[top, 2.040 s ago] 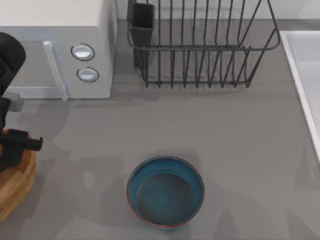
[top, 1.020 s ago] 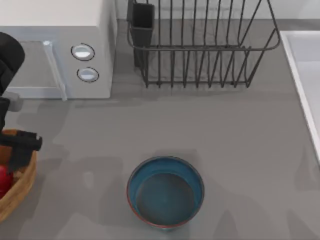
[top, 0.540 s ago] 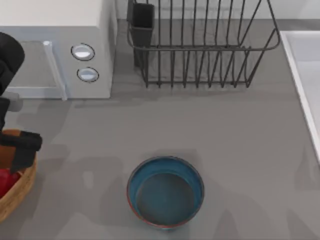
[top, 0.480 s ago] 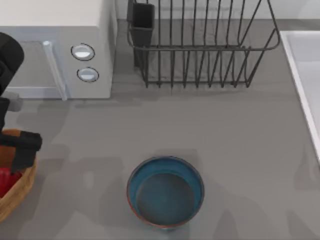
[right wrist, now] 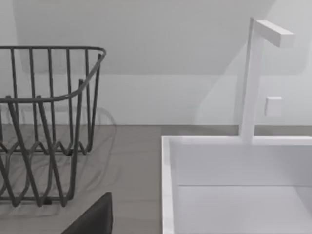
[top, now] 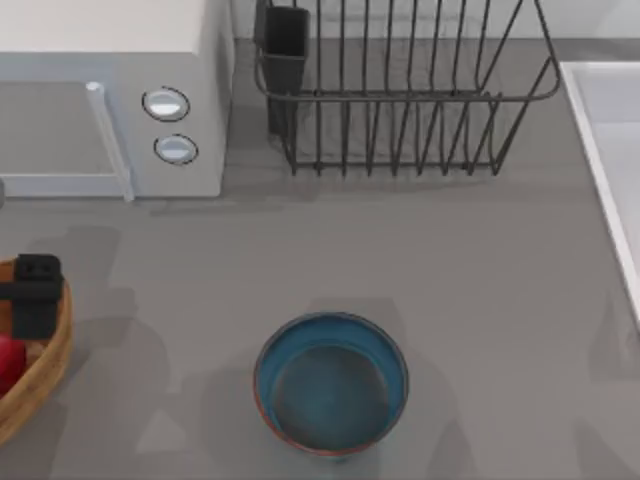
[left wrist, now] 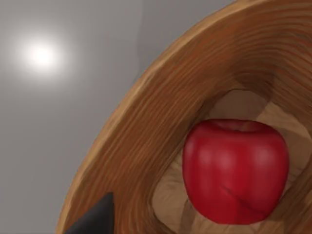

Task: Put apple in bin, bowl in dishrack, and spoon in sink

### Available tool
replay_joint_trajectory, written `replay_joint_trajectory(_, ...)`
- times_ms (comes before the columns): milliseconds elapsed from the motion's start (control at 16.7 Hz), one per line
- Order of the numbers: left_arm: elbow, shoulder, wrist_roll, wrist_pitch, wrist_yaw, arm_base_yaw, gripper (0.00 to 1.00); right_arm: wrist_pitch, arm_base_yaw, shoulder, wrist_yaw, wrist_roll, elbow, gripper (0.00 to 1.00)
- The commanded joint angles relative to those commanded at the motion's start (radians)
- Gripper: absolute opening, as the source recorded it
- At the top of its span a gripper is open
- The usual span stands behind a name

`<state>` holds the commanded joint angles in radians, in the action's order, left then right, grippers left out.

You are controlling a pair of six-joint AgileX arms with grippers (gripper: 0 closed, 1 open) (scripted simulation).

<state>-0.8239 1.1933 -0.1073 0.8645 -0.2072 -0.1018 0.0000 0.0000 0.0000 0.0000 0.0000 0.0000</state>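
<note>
The left claw (top: 36, 292) is hovering over the tan wooden bin (top: 52, 360), its spread unclear, above the glossy red apple (left wrist: 235, 169) lying inside it.

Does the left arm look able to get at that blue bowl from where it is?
Probably yes. The left gripper hangs over the bin at the table's left edge, and only bare table lies between it and the bowl, which stands upright and unobstructed.
</note>
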Motion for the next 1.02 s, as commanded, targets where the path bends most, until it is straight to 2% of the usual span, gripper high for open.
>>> replay_joint_trajectory(420, 0.476, -0.727, 0.071, -0.453, 0.107, 0.054, 1.0, 0.0, 0.0, 0.0, 0.0, 0.0, 0.0, 1.0)
replay_joint_trajectory(600, 0.653, -0.975, 0.093, -0.656, 0.154, 0.076, 1.0, 0.0, 0.0, 0.0, 0.0, 0.0, 0.0, 1.0)
replay_joint_trajectory(840, 0.798, -1.163, 0.106, -0.835, 0.199, 0.098, 1.0, 0.0, 0.0, 0.0, 0.0, 0.0, 0.0, 1.0)
replay_joint_trajectory(1020, 0.824, -1.193, 0.107, -0.864, 0.207, 0.102, 1.0, 0.0, 0.0, 0.0, 0.0, 0.0, 0.0, 1.0)
